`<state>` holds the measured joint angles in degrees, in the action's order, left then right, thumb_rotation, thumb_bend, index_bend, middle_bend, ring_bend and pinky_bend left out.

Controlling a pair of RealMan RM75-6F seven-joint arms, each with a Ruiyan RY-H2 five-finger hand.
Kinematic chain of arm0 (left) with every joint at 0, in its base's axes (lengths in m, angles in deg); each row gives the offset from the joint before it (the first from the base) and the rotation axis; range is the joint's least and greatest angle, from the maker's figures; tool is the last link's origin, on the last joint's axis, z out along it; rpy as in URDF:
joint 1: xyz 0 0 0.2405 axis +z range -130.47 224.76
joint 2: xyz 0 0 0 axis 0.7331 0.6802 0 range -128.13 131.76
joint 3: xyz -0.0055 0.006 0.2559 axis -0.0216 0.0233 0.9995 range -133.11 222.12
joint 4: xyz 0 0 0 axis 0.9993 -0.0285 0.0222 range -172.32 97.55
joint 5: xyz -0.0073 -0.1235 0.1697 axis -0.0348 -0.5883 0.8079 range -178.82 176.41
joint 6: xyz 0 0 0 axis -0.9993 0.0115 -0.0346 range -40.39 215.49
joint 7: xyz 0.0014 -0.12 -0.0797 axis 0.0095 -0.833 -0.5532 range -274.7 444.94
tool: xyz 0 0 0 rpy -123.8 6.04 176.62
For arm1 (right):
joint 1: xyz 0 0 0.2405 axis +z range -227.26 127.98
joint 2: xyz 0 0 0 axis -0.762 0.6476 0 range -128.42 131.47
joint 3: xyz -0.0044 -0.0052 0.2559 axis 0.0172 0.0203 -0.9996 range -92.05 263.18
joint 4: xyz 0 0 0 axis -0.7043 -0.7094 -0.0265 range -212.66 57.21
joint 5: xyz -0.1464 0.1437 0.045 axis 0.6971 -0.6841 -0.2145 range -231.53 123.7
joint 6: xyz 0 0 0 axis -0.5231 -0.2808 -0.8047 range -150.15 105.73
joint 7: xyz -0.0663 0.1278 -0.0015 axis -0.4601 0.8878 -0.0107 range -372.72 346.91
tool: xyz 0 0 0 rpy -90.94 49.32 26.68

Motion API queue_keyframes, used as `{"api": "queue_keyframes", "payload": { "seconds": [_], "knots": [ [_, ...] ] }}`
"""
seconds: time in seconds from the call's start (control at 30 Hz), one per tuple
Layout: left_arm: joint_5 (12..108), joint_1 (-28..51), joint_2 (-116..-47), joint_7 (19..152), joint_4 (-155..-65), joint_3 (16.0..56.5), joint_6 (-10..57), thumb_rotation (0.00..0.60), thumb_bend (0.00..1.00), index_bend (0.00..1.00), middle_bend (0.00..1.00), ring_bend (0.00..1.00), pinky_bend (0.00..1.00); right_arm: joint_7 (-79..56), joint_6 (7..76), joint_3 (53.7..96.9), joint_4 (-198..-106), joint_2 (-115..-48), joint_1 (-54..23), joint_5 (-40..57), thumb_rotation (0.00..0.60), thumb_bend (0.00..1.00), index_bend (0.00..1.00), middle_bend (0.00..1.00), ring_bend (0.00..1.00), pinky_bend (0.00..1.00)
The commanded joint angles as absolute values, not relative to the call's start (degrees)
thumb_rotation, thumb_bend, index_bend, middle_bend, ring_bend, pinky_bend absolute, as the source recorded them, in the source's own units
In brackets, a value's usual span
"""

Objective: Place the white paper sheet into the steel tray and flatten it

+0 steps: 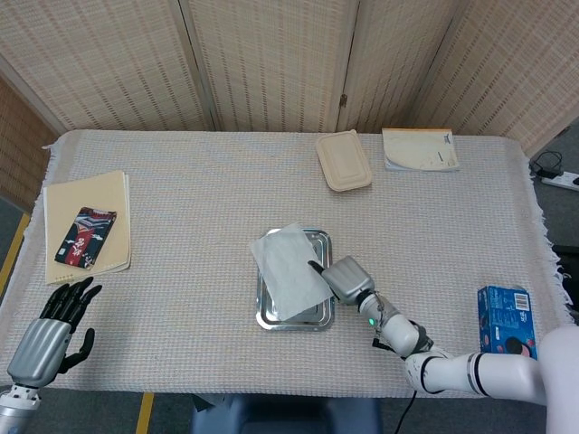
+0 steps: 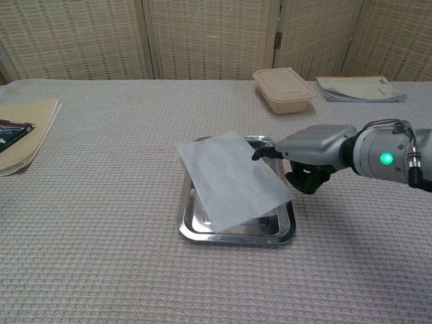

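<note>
- My right hand (image 2: 307, 156) held nothing, fingers curled, one fingertip at the white paper sheet (image 2: 233, 177).
- The sheet lay skewed over the steel tray (image 2: 191, 228).
- My left hand (image 1: 52, 327) rested released, fingers spread.

Woven folding screen (image 1: 271, 63) behind cloth-covered table (image 1: 199, 217)

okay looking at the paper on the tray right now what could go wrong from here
1. The paper lies skewed on the tray, corners hanging past the rim; pressing it down as is may crease it rather than seat it flat.
2. The right hand sits at the paper's right edge with a fingertip at it; a sideways nudge could slide the sheet off.
3. The tray may skid on the cloth under an off-centre push.
</note>
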<state>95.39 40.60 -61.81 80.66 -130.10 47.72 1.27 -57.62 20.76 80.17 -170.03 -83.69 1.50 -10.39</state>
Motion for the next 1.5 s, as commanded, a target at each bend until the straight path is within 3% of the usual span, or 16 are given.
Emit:
{"api": "queue_keyframes", "payload": {
  "seconds": [0.03,0.4,0.8,1.13,1.5],
  "knots": [
    [95.4,40.6,-61.8,80.5,-130.1,47.7,1.2,0.600,0.67,0.00,0.00,0.00,0.00,-59.3,20.7,81.6,-170.1,-84.4,4.3,-14.8,0.600,0.87,0.00,0.97,0.93,0.97],
    [95.7,40.7,-61.7,80.6,-130.2,47.8,1.1,0.600,0.67,0.00,0.00,0.00,0.00,-61.7,22.1,87.0,-174.3,-82.4,8.8,-23.5,0.600,0.87,0.00,0.97,0.94,0.97],
    [96.1,40.8,-61.5,80.6,-130.4,48.0,0.8,0.600,0.67,0.00,0.00,0.00,0.00,-60.3,22.7,90.4,-179.7,-81.1,11.9,-25.2,0.600,0.87,0.00,0.97,0.98,0.97],
    [96.2,40.8,-61.5,80.6,-130.5,48.1,0.9,0.600,0.67,0.00,0.00,0.00,0.00,-55.3,27.5,89.8,-181.8,-79.4,10.0,-17.7,0.600,0.87,0.00,0.97,0.98,0.97],
    [96.0,40.7,-61.5,80.3,-130.6,48.1,1.2,0.600,0.67,0.00,0.00,0.00,0.00,-52.0,22.2,86.2,-172.4,-88.1,13.5,-21.1,0.600,0.87,0.00,0.97,0.98,0.97]
  ]
}}
